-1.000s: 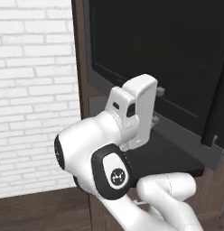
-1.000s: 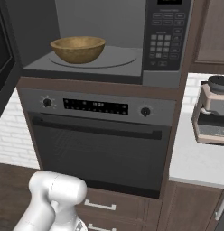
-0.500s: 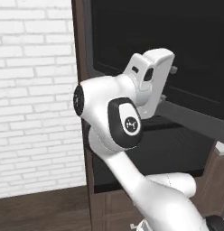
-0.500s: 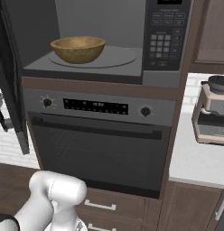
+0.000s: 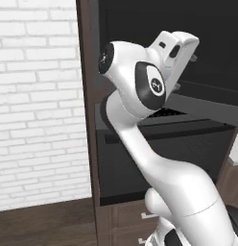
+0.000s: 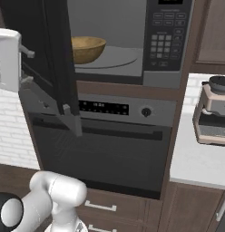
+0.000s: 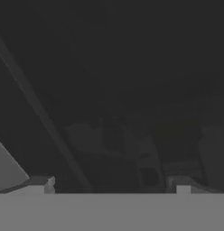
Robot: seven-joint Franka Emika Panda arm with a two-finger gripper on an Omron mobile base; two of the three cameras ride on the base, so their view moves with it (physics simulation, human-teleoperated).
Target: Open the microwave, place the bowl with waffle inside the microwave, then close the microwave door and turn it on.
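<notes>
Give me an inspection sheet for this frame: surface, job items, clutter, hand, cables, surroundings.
Surface: pale counter at right.
Job items: microwave cavity exposed; microwave door partly swung across it; wooden bowl inside on the turntable, contents not visible.
Clutter: coffee machine on the counter.
Hand: hand open at the door's outer face, holding nothing.
Cables: nothing seen.
Surroundings: oven below, white brick wall, wood cabinets.
</notes>
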